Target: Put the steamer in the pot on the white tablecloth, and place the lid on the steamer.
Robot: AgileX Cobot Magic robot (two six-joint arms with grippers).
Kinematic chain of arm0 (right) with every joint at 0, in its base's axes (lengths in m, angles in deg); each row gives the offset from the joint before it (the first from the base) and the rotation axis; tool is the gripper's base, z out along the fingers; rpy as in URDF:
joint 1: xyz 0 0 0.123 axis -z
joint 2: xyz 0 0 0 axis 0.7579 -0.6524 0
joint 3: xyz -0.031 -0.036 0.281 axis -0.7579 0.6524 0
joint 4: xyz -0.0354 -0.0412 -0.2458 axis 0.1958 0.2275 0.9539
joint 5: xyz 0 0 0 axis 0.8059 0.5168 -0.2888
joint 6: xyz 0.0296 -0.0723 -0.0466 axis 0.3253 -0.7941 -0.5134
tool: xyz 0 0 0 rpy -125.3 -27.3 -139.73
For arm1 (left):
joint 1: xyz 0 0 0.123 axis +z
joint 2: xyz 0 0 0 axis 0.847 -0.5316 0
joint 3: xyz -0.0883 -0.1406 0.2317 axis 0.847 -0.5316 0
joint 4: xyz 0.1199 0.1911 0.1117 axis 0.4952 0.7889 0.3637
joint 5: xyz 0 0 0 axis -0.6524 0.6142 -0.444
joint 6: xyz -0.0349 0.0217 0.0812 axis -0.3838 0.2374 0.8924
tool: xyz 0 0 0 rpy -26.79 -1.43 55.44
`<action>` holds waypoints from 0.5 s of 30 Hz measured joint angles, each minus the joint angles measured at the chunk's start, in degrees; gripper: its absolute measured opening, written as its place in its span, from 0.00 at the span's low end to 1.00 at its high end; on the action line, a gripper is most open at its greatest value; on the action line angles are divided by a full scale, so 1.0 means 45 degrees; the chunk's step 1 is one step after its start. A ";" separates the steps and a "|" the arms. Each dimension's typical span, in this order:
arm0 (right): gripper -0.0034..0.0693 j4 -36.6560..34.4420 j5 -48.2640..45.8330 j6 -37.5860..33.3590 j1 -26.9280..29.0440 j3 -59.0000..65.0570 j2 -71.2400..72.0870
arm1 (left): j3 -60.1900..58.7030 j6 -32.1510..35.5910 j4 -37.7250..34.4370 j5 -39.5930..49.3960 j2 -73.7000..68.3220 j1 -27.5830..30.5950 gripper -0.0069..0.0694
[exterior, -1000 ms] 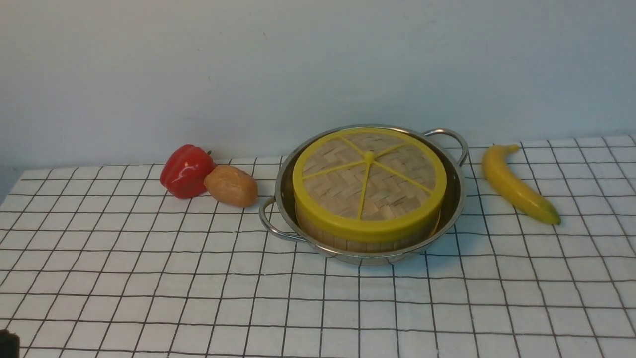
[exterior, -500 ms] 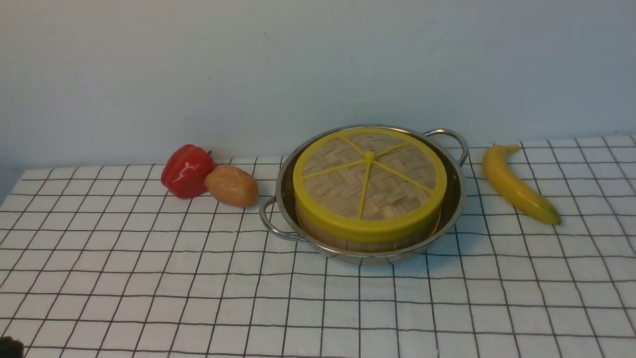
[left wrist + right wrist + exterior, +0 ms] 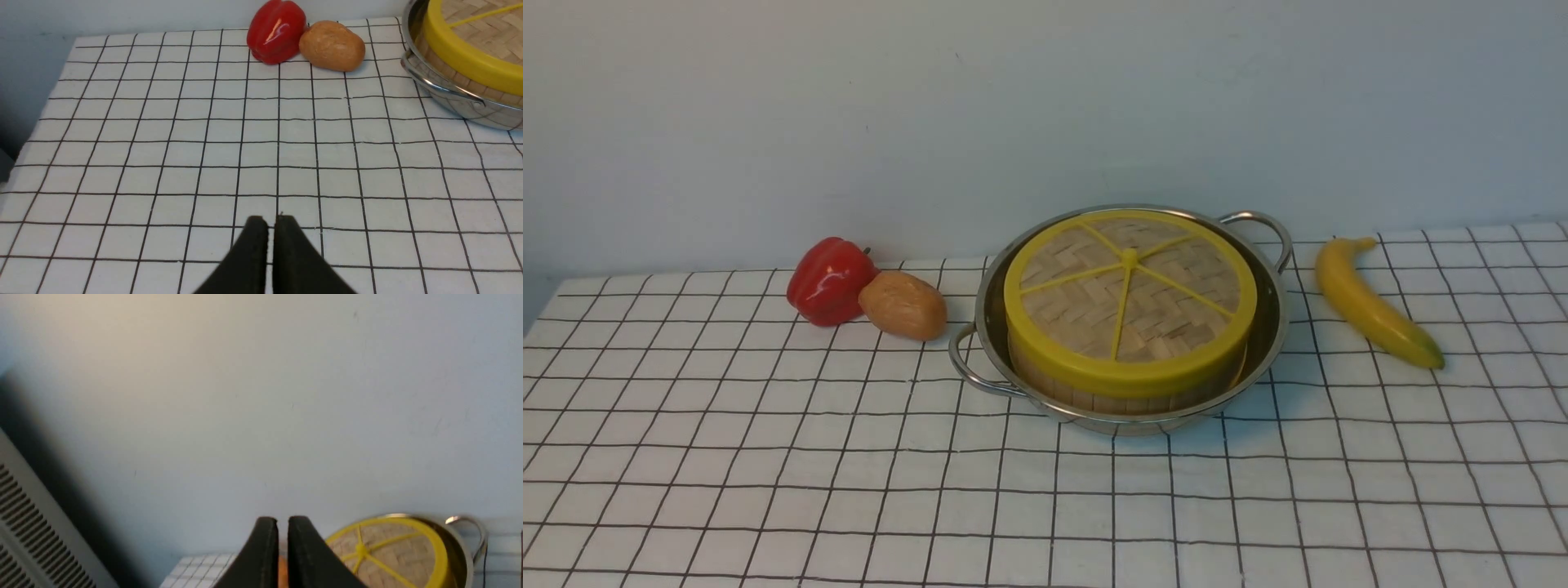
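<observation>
Left gripper [image 3: 270, 222] jaws stand a slit apart, empty, over bare cloth [image 3: 204, 143]; right gripper [image 3: 282, 524] likewise, raised toward the wall; well beyond both, lid [image 3: 1129, 298] caps steamer [image 3: 1123, 398] seated in pot [image 3: 1262, 327], so the task looks done.

Left gripper [image 3: 271, 222]: black fingers nearly together, thin slit between, nothing held. Right gripper [image 3: 282, 522]: same narrow gap, empty.

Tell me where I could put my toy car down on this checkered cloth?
The whole near stretch of the white tablecloth, in front of the pot, is bare. Small gaps lie between pot and banana. It is crowded where the red pepper and potato sit close beside the pot's handle.
</observation>
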 joint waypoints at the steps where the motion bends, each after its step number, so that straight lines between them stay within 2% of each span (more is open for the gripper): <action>1: 0.14 0.0056 0.0204 -0.0016 0.0000 0.0000 0.0000 | 0.0000 0.0000 0.0000 0.0000 0.0000 0.0000 0.12; 7: 0.16 0.1337 -0.0404 -0.0599 0.0000 0.0000 0.0000 | 0.0000 0.0000 0.0000 0.0000 0.0000 0.0000 0.13; 8: 0.17 0.2243 -0.0762 -0.0872 0.0000 0.0000 0.0000 | 0.0000 0.0000 0.0000 0.0000 0.0000 0.0000 0.14; 10: 0.17 0.2664 -0.0872 -0.1012 0.0000 0.0000 0.0000 | 0.0000 0.0000 0.0000 0.0000 0.0000 0.0000 0.14; 11: 0.18 0.3391 -0.0939 -0.1190 0.0000 0.0000 0.0000 | 0.0000 0.0000 0.0000 0.0000 0.0000 0.0000 0.15; 15: 0.19 0.4009 -0.0971 -0.1295 0.0000 0.0000 0.0000 | 0.0000 0.0000 0.0000 0.0000 0.0000 0.0000 0.15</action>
